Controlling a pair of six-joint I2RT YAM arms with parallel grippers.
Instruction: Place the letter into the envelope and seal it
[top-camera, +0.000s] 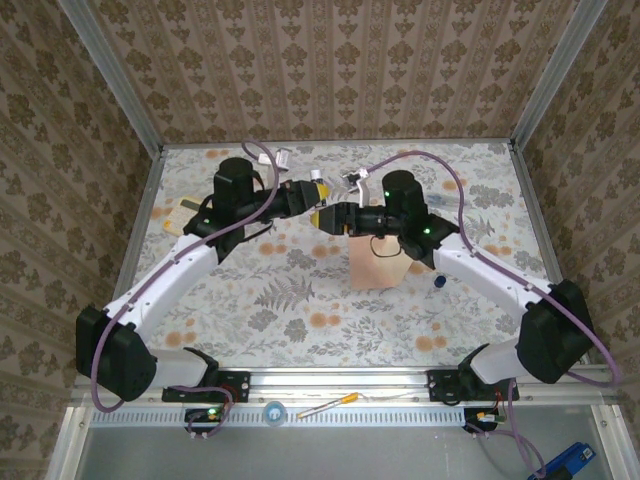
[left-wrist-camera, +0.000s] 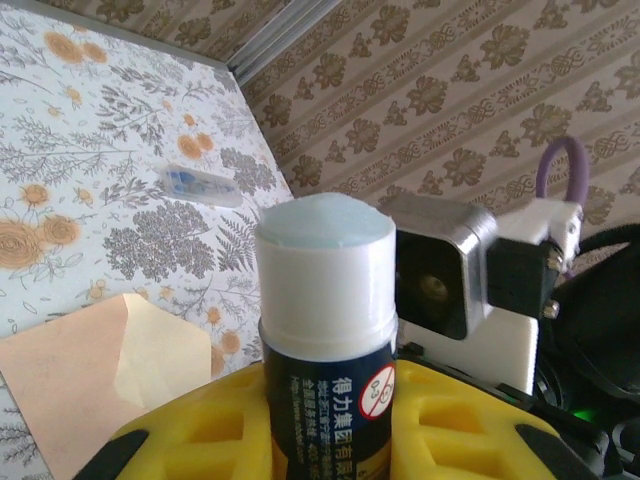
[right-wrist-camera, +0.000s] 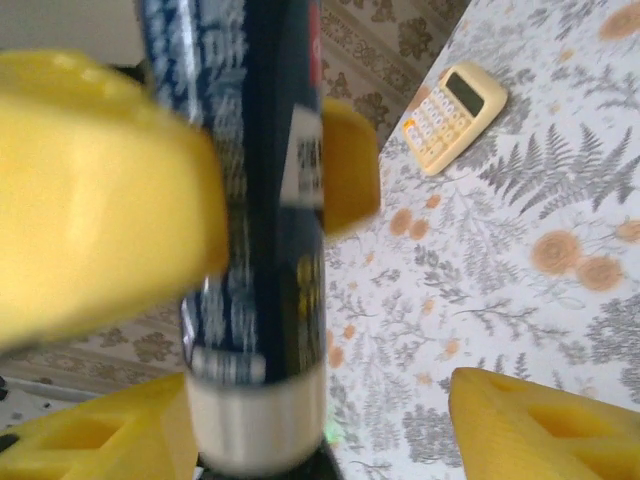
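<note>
Top external: 1 envelope (top-camera: 378, 265) lay flat on the table (top-camera: 250, 300).
Left gripper (left-wrist-camera: 325, 425): clamped on 1 uncapped glue stick (left-wrist-camera: 325, 290).
Right gripper (right-wrist-camera: 320, 435): 2 fingers (right-wrist-camera: 540, 430) spread wide, stick's end between them, no squeeze.
Calculator (right-wrist-camera: 455, 115): just 1, on the table.

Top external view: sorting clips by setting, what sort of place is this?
Probably a robot test cell: wallpapered panels in a metal frame, a floral table, a left arm and right arm bolted at its edge.
</note>
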